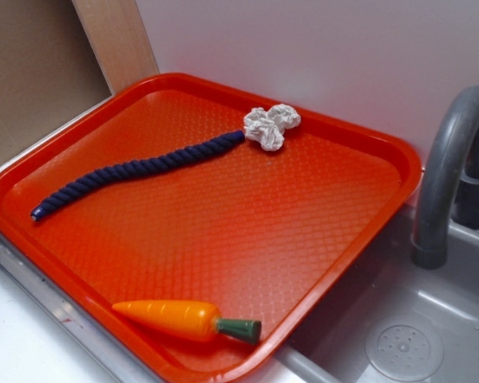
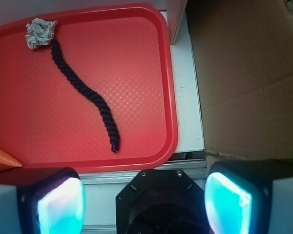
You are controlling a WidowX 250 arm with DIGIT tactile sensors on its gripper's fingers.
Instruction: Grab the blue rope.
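Red tray [image 1: 335,231] beside the sink [image 1: 431,335] and faucet [image 1: 447,159]. Rope [image 1: 136,170] lies wavy across the tray's 10 o'clock area, far end touching the white knot [image 1: 271,126]. Carrot [image 1: 184,317] at 6 o'clock by the rim. Gripper [image 2: 146,195] above the tray edge, fingers apart, holding nothing.

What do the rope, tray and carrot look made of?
Rope: dark navy twisted fibre, matte; the strands show. Tray: red plastic, probably; glossy rim, embossed diamond-textured floor. Carrot: likely moulded plastic; smooth, shiny orange body, green stub.
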